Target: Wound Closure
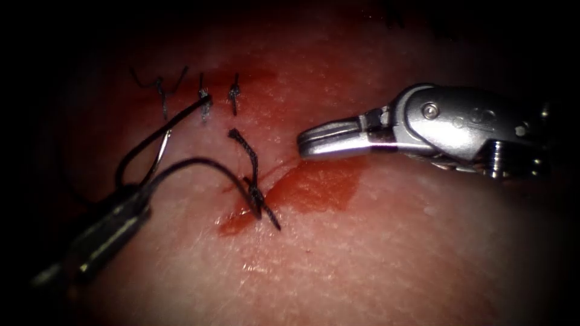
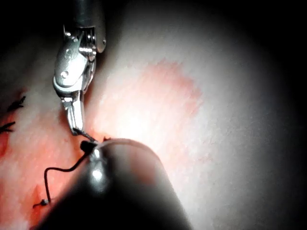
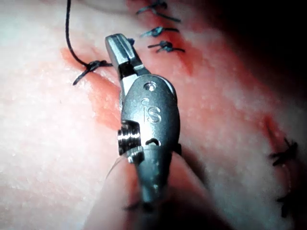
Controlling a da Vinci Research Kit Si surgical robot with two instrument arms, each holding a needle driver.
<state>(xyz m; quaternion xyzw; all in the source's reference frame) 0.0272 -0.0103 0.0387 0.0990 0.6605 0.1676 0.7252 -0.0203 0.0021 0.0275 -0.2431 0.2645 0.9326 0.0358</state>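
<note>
Thread (image 1: 199,166) held in left claw (image 1: 130,202); right claw (image 1: 314,142) closed, empty.

Red fluid (image 1: 320,187) pooled in a wedge-shaped patch, with a thin streak trailing from its lower left end; same patch in right wrist view (image 3: 103,98). Three finished stitches (image 1: 204,99) in a row above and left of the pool, apart from it, short cut ends (image 1: 234,108) sticking out. Two further stitches (image 3: 283,155) well apart from that row.
</note>
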